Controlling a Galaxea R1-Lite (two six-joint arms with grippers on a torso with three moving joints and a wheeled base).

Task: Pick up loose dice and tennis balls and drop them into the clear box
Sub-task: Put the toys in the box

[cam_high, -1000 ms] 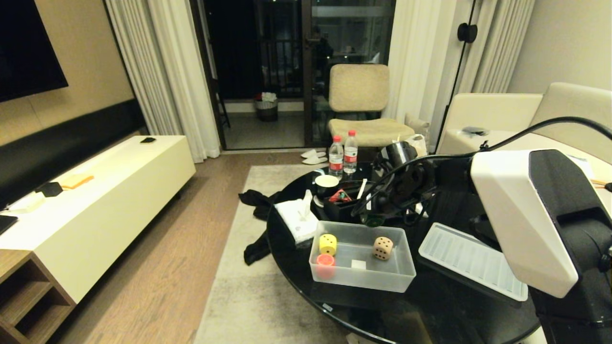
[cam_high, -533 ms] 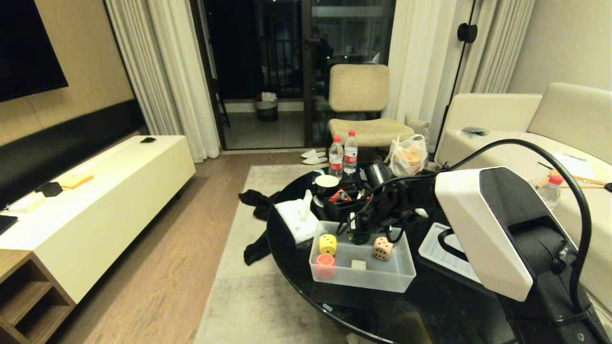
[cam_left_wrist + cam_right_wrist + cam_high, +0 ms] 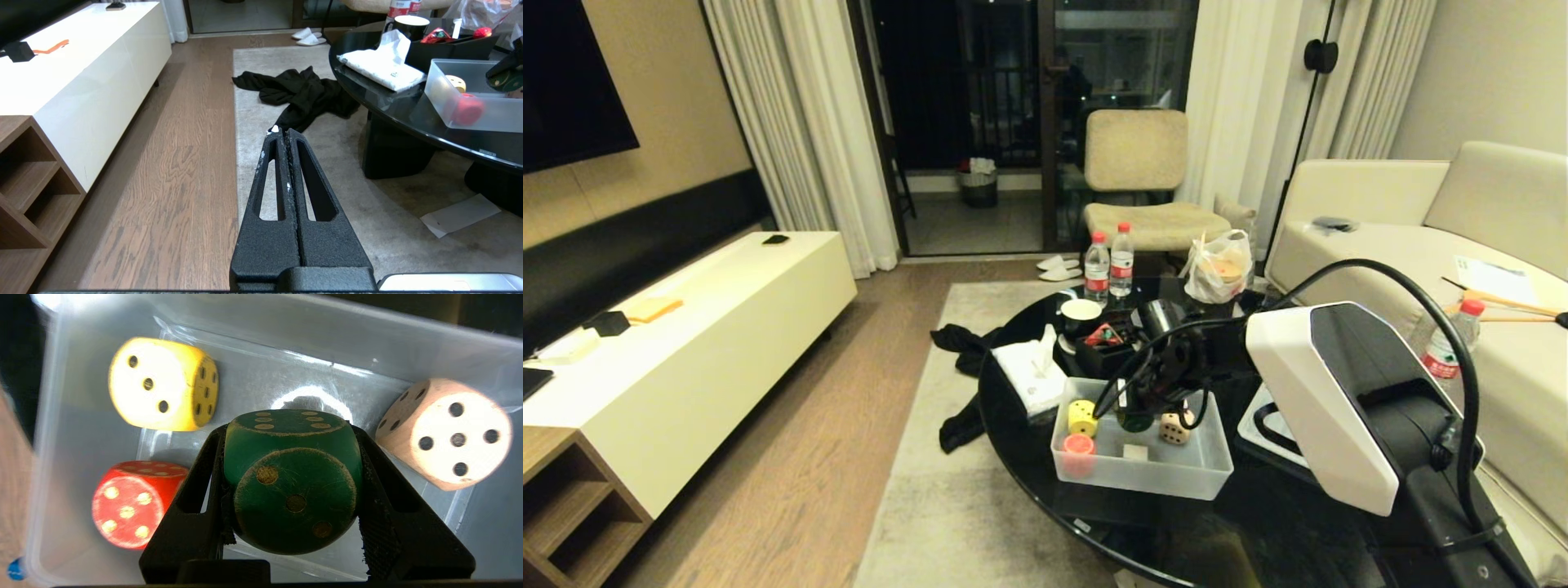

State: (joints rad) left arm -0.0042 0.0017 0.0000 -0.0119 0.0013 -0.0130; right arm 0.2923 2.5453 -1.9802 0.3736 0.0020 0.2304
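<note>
In the head view the right arm's white shell is covering most of the lid [image 3: 1258,425], and cables are hiding much of the right gripper [image 3: 1134,415], so its grip is hard to read there. The right wrist view is showing it plainly: the right gripper [image 3: 292,486] is clamping the green die [image 3: 292,482] between its fingers [image 3: 192,506], hanging over the inside of the box [image 3: 253,343]. Beyond the fingertips, to one side, the yellow die [image 3: 163,384] is lying on the box floor; the red die [image 3: 130,502] is sitting just beside one finger, the beige die [image 3: 445,433] near the other. Whether the green die is touching the floor is unclear.

The left wrist view is showing the left gripper [image 3: 282,136] with fingers pressed together, holding nothing, pointing over the rug towards black clothing [image 3: 302,92]; the table [image 3: 392,110] is standing off to one side. A tissue pack [image 3: 1029,376] and a black tray [image 3: 1098,347] are crowding the box's far side.
</note>
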